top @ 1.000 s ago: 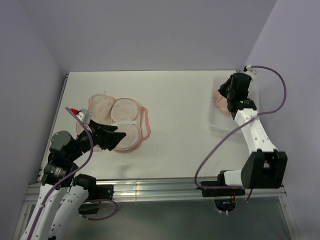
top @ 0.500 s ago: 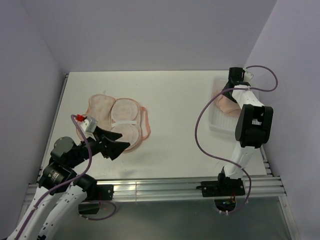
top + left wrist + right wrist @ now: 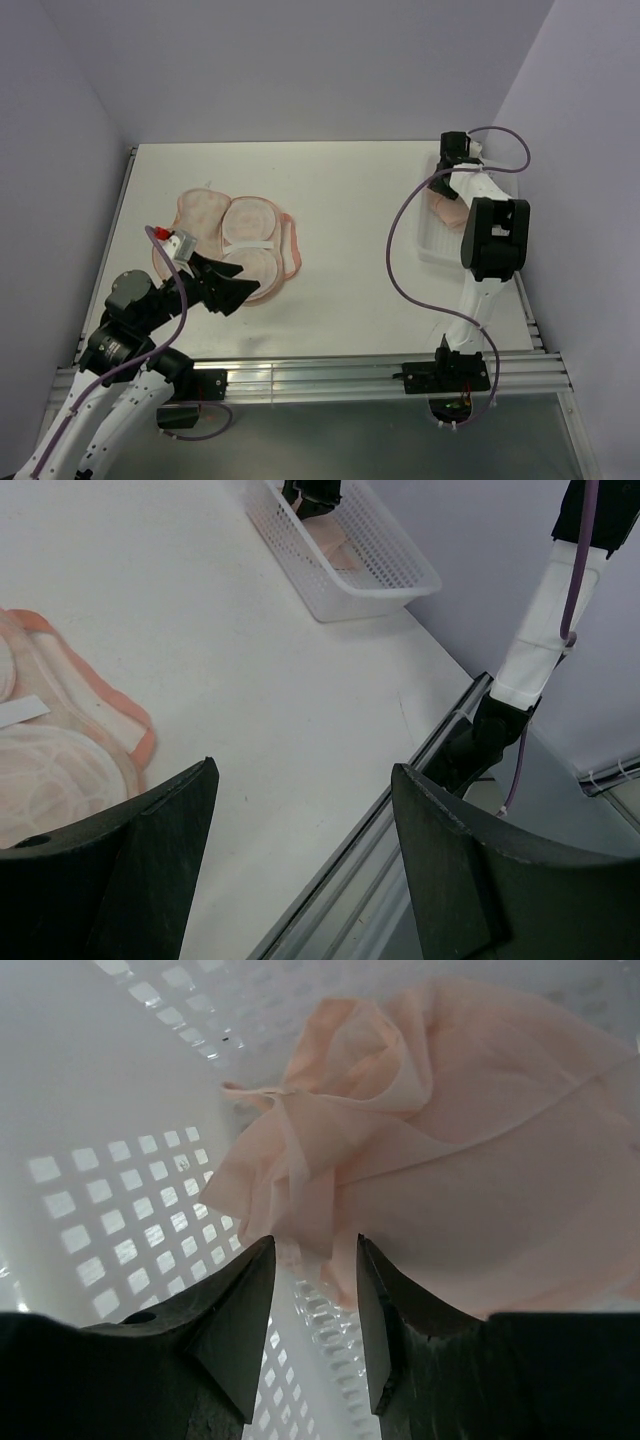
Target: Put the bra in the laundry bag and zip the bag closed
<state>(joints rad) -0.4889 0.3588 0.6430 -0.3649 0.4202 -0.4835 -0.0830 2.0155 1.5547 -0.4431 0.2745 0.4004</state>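
Bra, one only, lies crumpled in the single white perforated basket, its pale peach fabric bunched into folds against the basket's floor and wall. No print or label shows on it.

The right gripper reaches down into the basket. Its two fingers stand a narrow gap apart with the basket floor showing between them. A loose edge of the bra hangs just at the tips and is not clamped.

One laundry bag lies well apart from the basket, across the table on the side away from it. It is spread open, with the pale lining up and the pink trim around the edge. A single white strip lies across the lining; any writing on it is too small to read.

The left gripper hangs over the bag's near edge. It is spread wide and holds nothing.

There are two arms, each with one purple cable. From the left wrist the basket shows far off, with the bra inside and the right gripper above it.
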